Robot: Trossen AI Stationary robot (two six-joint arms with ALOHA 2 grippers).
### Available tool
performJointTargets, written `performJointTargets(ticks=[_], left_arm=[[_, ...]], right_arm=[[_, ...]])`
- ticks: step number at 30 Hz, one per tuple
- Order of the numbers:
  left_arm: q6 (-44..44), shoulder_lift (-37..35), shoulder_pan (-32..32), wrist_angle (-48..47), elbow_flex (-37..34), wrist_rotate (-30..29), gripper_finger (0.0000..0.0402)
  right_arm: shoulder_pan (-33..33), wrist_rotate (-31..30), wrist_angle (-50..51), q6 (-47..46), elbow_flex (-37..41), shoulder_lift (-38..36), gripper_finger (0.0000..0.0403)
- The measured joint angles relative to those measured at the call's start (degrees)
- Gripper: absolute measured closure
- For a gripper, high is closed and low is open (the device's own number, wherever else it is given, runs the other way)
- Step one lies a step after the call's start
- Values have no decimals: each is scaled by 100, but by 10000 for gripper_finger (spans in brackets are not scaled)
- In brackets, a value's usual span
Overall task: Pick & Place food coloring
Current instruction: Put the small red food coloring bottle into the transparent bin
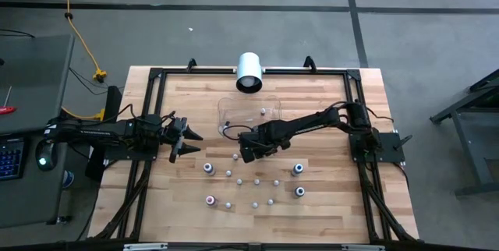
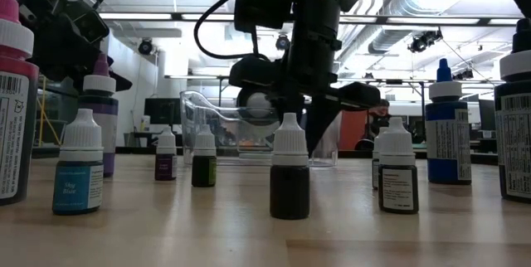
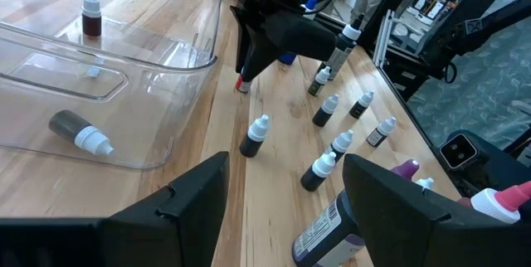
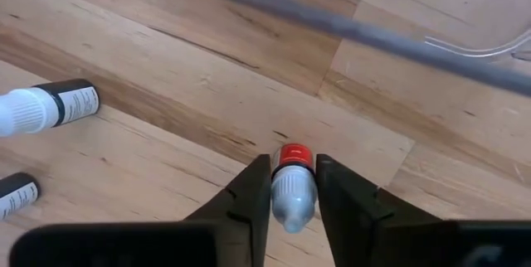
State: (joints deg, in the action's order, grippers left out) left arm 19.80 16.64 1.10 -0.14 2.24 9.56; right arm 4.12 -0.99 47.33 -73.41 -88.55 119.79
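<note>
Several small food coloring bottles point(image 1: 209, 167) stand scattered on the front half of the wooden table. My right gripper point(image 4: 292, 164) points down near the tray's front edge, its fingers pressed on either side of a small bottle point(image 4: 290, 202) with a white cap and red body. The left wrist view shows that same bottle point(image 3: 241, 84) standing on the wood under the right gripper point(image 3: 249, 61). My left gripper point(image 1: 189, 142) hovers open at the left of the table, holding nothing. Two bottles are in the clear tray point(image 3: 166, 60): one upright point(image 3: 91, 14), one lying down point(image 3: 79, 130).
A large white cylinder point(image 1: 249, 72) sits at the table's back edge behind the clear tray point(image 1: 231, 109). Larger blue-capped bottles point(image 1: 297, 169) stand at the front right, a pink one point(image 1: 210, 199) at the front left. A black frame borders the table.
</note>
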Motion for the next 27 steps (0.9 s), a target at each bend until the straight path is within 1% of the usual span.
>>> performJointTargets(ticks=[6, 13, 22, 27], left_arm=[[0, 2, -1, 0, 0, 0, 167], [0, 1, 0, 0, 0, 0, 167], [-1, 2, -2, 0, 0, 0, 167], [0, 1, 0, 1, 0, 0, 167]], right_arm=[[6, 54, 0, 11, 0, 0, 334], [119, 174, 4, 18, 0, 0, 336], [285, 489, 13, 40, 0, -68, 338], [313, 349, 14, 42, 0, -319, 338]])
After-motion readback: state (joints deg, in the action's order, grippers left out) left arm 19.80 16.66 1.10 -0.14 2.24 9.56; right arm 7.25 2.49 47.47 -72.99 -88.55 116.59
